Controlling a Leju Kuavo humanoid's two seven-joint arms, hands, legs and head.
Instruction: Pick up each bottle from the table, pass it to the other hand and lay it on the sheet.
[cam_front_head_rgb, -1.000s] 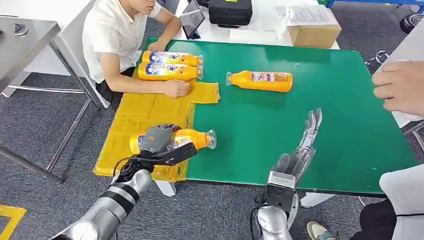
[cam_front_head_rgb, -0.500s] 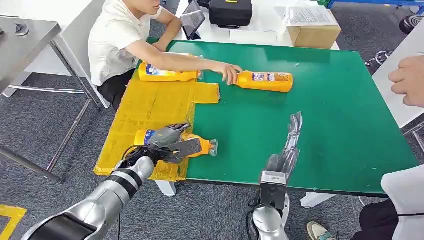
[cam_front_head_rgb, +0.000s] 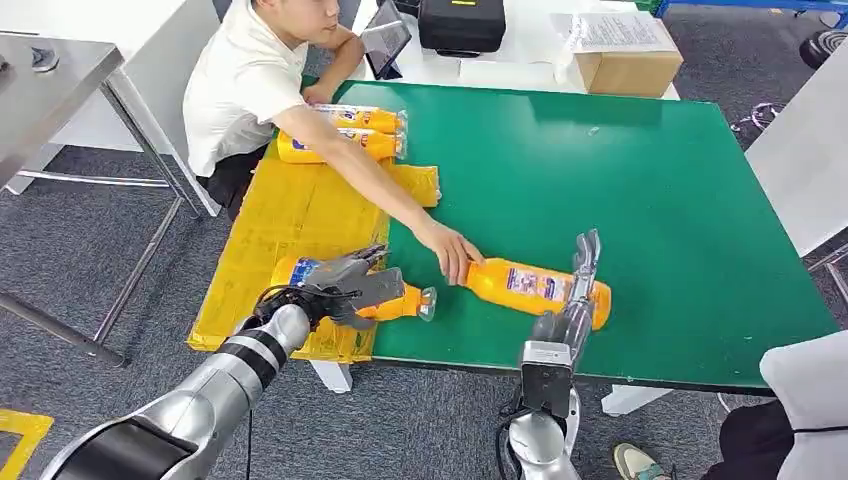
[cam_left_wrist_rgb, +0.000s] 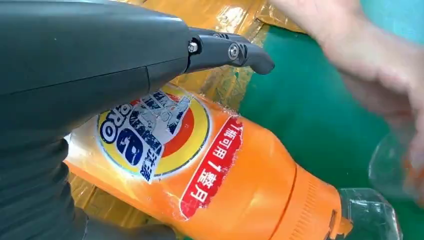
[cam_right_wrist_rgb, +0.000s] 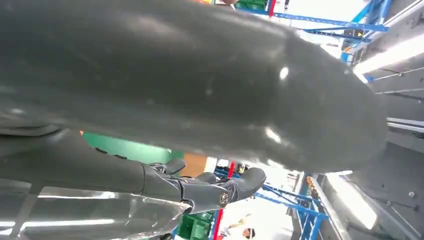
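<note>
An orange bottle (cam_front_head_rgb: 398, 301) (cam_left_wrist_rgb: 225, 180) lies on its side at the near edge of the yellow sheet (cam_front_head_rgb: 290, 215), its clear cap over the green table (cam_front_head_rgb: 650, 180). My left hand (cam_front_head_rgb: 340, 283) (cam_left_wrist_rgb: 100, 65) hovers just over its label with the fingers spread, not wrapped around it. A second orange bottle (cam_front_head_rgb: 535, 286) lies on the table at the near edge, a person's hand (cam_front_head_rgb: 455, 255) on its neck. My right hand (cam_front_head_rgb: 578, 285) (cam_right_wrist_rgb: 200, 75) stands in front of that bottle, fingers straight and apart, holding nothing. Two more bottles (cam_front_head_rgb: 345, 135) lie at the sheet's far end.
The person sits at the table's far left corner, one arm stretched across the sheet. A tablet (cam_front_head_rgb: 385, 42), a black case (cam_front_head_rgb: 460, 22) and a cardboard box (cam_front_head_rgb: 628, 60) stand beyond the table. Another person's leg (cam_front_head_rgb: 800, 400) is at the near right. A grey table (cam_front_head_rgb: 50, 80) stands far left.
The person slid the far bottle across the table to my right hand. My left hand spread its fingers. My right hand shifted slightly left.
</note>
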